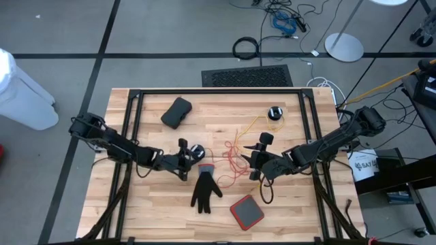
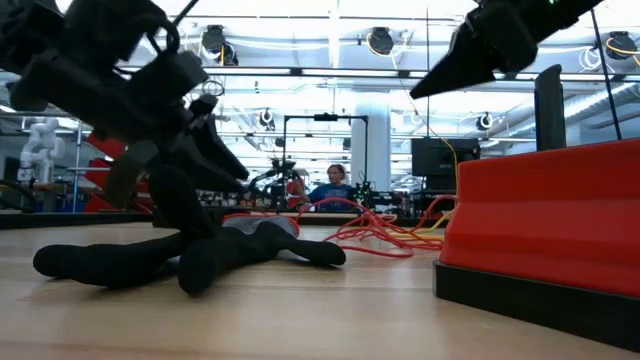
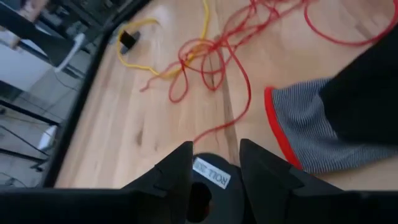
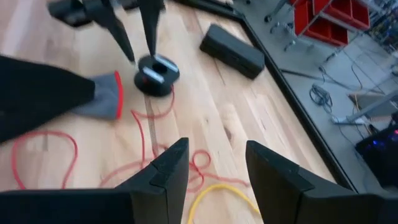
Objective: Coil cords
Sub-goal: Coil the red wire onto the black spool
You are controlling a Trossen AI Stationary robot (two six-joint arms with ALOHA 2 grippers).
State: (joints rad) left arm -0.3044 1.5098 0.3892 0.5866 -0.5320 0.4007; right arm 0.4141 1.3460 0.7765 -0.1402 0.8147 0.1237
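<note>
Sprawling across the middle of the wooden table point(image 1: 150, 211), red cord point(image 1: 235, 158) loose and uncoiled, loops tangled, long run lying roughly across the table between the two arms. Yellow cord point(image 1: 253, 124) angling away from that tangle toward a small black puck point(image 1: 274, 113) near the far edge. Second puck point(image 1: 197, 152), white-labelled, sitting just beside the grey cuff of a black glove point(image 1: 204, 190), a red strand trailing from it toward the tangle.

Poised over that second puck, left gripper point(image 1: 182, 160), fingers point(image 3: 177, 171) part open, one either side, not closed on it. Hanging above the tangle's other side, right gripper point(image 1: 253, 158), claws parted, nothing between them.

Bare boards behind the tangle; black case point(image 1: 177, 112) toward the far left, red-edged block point(image 1: 246, 211) near the front edge.

Seen only from table height: glove and block looming large in front, red loops point(image 2: 375, 232) low behind them. Seen only from the left wrist: lettering on the puck's label.
</note>
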